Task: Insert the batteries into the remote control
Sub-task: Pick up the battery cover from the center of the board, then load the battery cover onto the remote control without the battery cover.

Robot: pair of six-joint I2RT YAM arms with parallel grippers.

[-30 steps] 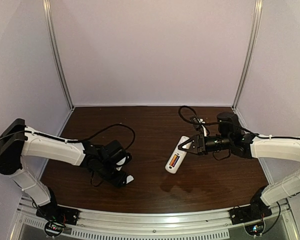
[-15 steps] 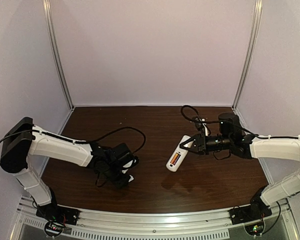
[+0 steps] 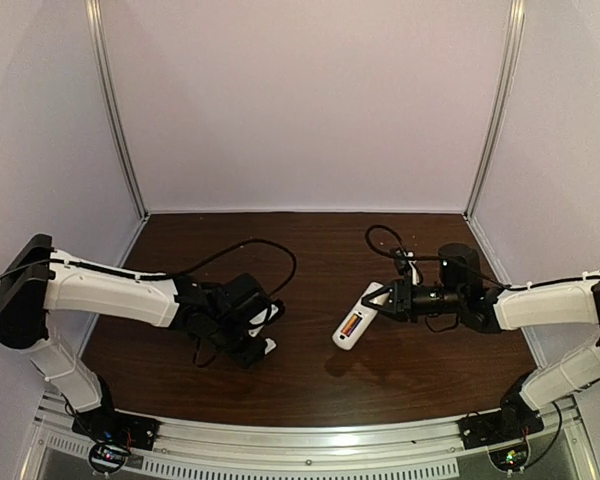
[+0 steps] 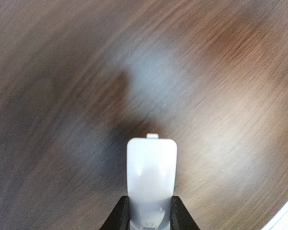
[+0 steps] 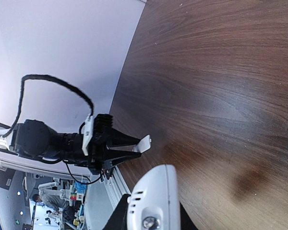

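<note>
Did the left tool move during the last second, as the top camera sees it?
Yes. The left tool, holding a small white piece, shifted right, away from the left corner post and toward the remote control.

Tabletop (image 3: 310, 250) is noted beneath both arms. The remote control (image 3: 352, 318) is held off the surface right of centre, its far end clamped in the right claw (image 3: 384, 298) and its near end angled toward the front left. A battery (image 3: 350, 322) is seen seated in its upward face. Left of centre, nearer the front edge, a small flat piece (image 3: 269, 346) is pinched in the left claw (image 3: 261, 348), projecting ahead of the fingers (image 4: 121, 213). The claws are set well apart, facing each other.
</note>
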